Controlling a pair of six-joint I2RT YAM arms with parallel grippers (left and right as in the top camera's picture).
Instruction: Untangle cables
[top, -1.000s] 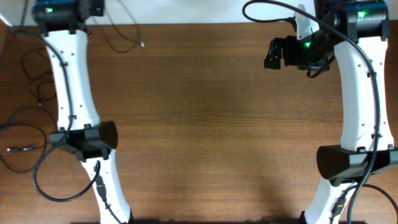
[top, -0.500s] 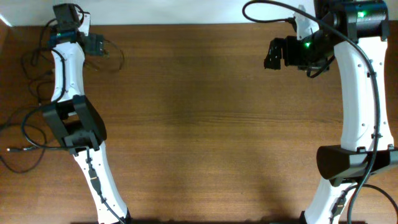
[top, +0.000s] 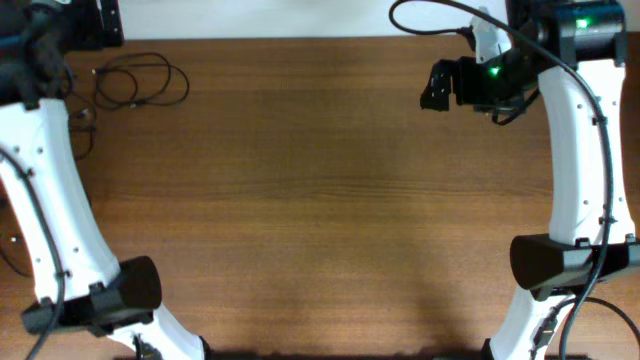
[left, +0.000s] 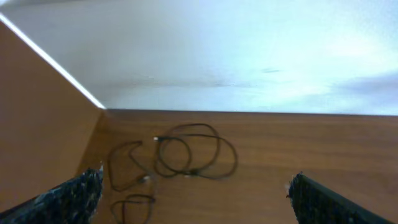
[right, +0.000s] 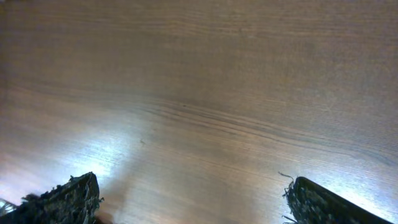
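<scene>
Black cables (top: 140, 82) lie in loose loops at the far-left corner of the wood table (top: 320, 200). Left gripper (left: 194, 185) hangs nearby, fingers wide apart, holding zip. Right gripper (right: 191, 185), far-right side, fingers apart too.

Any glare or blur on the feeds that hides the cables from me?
Overhead: sharp and evenly lit, cables plain at the far left corner. Left wrist: soft focus, pale wall washed out, cables readable. Right wrist: bright glare patches on the table, no cables in view.
</scene>
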